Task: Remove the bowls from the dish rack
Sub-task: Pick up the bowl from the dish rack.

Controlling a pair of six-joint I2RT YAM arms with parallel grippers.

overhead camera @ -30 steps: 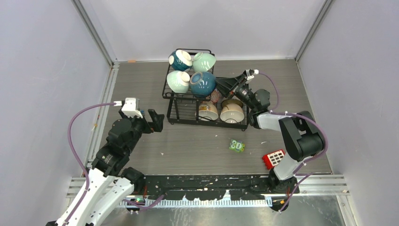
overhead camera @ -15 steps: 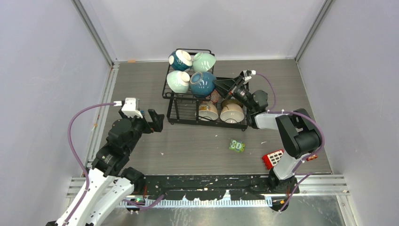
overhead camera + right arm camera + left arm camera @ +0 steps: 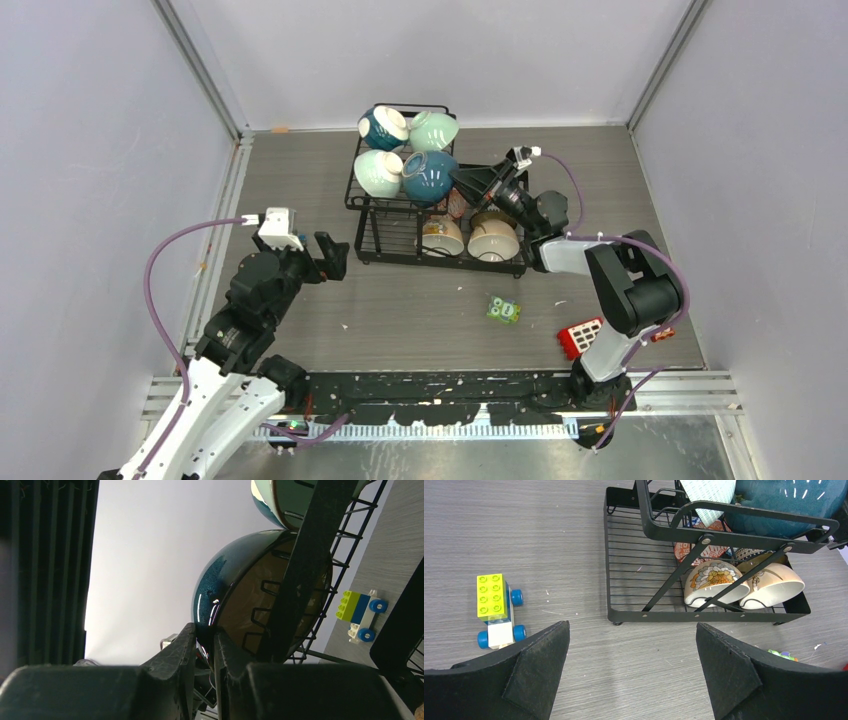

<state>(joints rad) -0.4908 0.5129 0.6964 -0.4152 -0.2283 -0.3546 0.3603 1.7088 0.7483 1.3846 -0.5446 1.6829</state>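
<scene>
The black wire dish rack point(image 3: 400, 240) stands mid-table. Its upper basket holds four bowls: a dark teal one point(image 3: 383, 127), two mint green ones point(image 3: 434, 131) point(image 3: 379, 173), and a second dark teal bowl point(image 3: 431, 175). The lower tray holds two cream bowls point(image 3: 441, 236) point(image 3: 493, 240) and a reddish patterned bowl point(image 3: 458, 203). My right gripper point(image 3: 458, 183) reaches in from the right and is shut on the rim of the front dark teal bowl point(image 3: 220, 580), one finger on each side of the rim point(image 3: 205, 635). My left gripper point(image 3: 333, 255) is open and empty point(image 3: 632, 625), high over the table left of the rack point(image 3: 704, 615).
A toy brick car point(image 3: 496, 610) lies on the table left of the rack, also in the right wrist view point(image 3: 360, 610). A green toy point(image 3: 503, 309) and a red block point(image 3: 582, 337) lie in front of the rack on the right. Walls enclose the table.
My right gripper has moved a little left onto the front dark teal bowl's rim, and that bowl has shifted slightly. The left arm has not moved.
</scene>
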